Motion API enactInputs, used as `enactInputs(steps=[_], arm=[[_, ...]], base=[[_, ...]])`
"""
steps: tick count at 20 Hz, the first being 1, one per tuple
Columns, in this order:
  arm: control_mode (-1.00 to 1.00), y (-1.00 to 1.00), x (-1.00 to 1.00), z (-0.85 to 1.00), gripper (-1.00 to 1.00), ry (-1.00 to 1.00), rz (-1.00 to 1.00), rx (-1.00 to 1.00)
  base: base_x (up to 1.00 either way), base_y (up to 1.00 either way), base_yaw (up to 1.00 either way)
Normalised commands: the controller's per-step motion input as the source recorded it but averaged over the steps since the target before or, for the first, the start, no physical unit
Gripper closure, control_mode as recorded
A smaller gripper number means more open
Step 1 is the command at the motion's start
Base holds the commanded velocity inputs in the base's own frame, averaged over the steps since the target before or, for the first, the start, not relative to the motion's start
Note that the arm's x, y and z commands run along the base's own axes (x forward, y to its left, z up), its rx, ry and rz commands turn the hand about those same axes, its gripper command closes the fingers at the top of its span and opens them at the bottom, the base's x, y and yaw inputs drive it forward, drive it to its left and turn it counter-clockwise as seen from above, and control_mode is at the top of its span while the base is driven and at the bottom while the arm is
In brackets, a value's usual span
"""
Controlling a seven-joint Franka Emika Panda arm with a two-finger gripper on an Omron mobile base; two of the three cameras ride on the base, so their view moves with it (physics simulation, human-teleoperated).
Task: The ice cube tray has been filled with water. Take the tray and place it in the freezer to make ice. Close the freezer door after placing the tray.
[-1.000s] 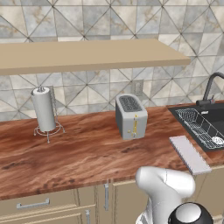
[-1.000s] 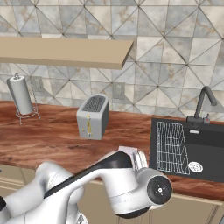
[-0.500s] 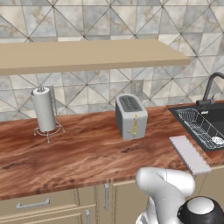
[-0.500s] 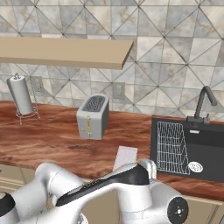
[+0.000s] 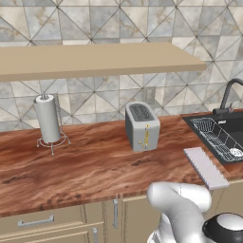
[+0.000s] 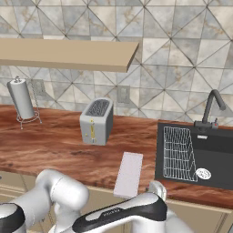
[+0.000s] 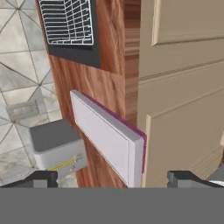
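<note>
Hand view puts the gripper, jaws spread wide and empty, short of the ice cube tray lying at the wooden counter edge between toaster and sink, so the pick-up approach is under way and next calls for closing in to straddle the tray.

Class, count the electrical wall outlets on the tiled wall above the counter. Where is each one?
2. One outlet sits on the tiles just behind the toaster. The other outlet sits beside the paper towel roll. More may lie outside these views.
</note>
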Motion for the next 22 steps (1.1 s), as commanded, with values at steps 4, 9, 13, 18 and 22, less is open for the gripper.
enactInputs(steps=[4, 9, 13, 18, 22], arm=[[-1.00, 0.05, 0.00, -0.45, -1.00, -0.10, 0.00, 0.04], [-1.00, 0.10, 0.05, -0.36, -1.00, -0.07, 0.00, 0.03], [-1.00, 0.11, 0.09, -0.23, -1.00, -0.07, 0.00, 0.05], [-1.00, 0.17, 0.12, -0.17, -1.00, -0.10, 0.00, 0.06], [-1.00, 0.25, 0.11, -0.10, -1.00, -0.09, 0.00, 0.06]], base=[[0.00, 0.00, 0.00], [0.00, 0.00, 0.00], [0.00, 0.00, 0.00], [0.00, 0.00, 0.00], [0.00, 0.00, 0.00]])
